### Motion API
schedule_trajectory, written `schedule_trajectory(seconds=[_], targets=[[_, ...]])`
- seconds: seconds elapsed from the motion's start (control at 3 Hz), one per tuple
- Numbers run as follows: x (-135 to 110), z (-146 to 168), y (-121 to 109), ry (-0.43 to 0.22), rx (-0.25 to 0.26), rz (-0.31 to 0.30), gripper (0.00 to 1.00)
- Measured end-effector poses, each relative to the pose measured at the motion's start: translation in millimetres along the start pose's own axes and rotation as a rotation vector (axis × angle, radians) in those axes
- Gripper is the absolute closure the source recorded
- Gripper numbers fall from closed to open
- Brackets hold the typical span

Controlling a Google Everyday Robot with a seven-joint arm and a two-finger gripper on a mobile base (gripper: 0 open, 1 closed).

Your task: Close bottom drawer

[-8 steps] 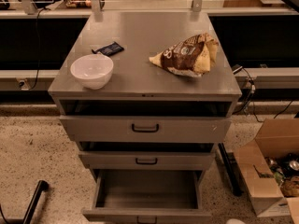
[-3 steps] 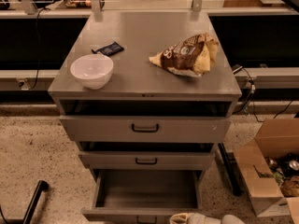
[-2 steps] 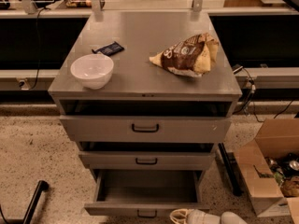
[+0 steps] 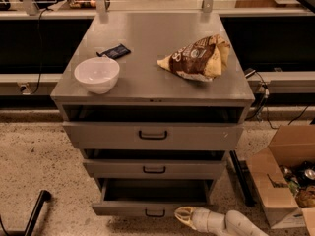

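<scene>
The bottom drawer (image 4: 152,208) is the lowest of three grey drawers in a metal cabinet. It stands partly open, showing a shallow strip of its plain grey inside, with a small dark loop handle (image 4: 155,213) on its front. My gripper (image 4: 183,214) comes in from the bottom right on a white arm. Its yellowish tip sits at the right part of the drawer's front panel, just right of the handle. The top drawer (image 4: 152,135) and the middle drawer (image 4: 154,169) stand slightly out too.
On the cabinet top (image 4: 147,58) are a white bowl (image 4: 97,74), a small dark packet (image 4: 113,51) and a brown chip bag (image 4: 196,58). An open cardboard box (image 4: 288,176) of items stands on the floor at the right. A black bar (image 4: 37,211) is at the lower left.
My gripper has come in from the bottom right and reached the drawer's front. The bottom drawer has slid inward and shows much less of its inside than before.
</scene>
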State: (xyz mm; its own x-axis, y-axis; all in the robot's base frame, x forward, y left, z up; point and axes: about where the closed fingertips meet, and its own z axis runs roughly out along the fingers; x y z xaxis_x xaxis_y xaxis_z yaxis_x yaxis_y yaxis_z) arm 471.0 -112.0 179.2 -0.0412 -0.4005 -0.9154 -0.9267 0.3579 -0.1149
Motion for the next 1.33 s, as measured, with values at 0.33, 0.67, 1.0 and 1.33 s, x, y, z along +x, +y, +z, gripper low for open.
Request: schedule_trajectory(seconds=[0.33, 0.67, 1.0, 1.33], targets=[[0.0, 0.0, 0.0, 0.0, 0.0, 0.0, 1.0], [-7.4, 6.0, -9.5, -0.006, 0.01, -0.032, 1.0], [-11.4, 21.9, -27.7, -0.004, 0.026, -0.058, 1.0], [-11.3, 21.8, -27.6, -0.004, 0.026, -0.058, 1.0]])
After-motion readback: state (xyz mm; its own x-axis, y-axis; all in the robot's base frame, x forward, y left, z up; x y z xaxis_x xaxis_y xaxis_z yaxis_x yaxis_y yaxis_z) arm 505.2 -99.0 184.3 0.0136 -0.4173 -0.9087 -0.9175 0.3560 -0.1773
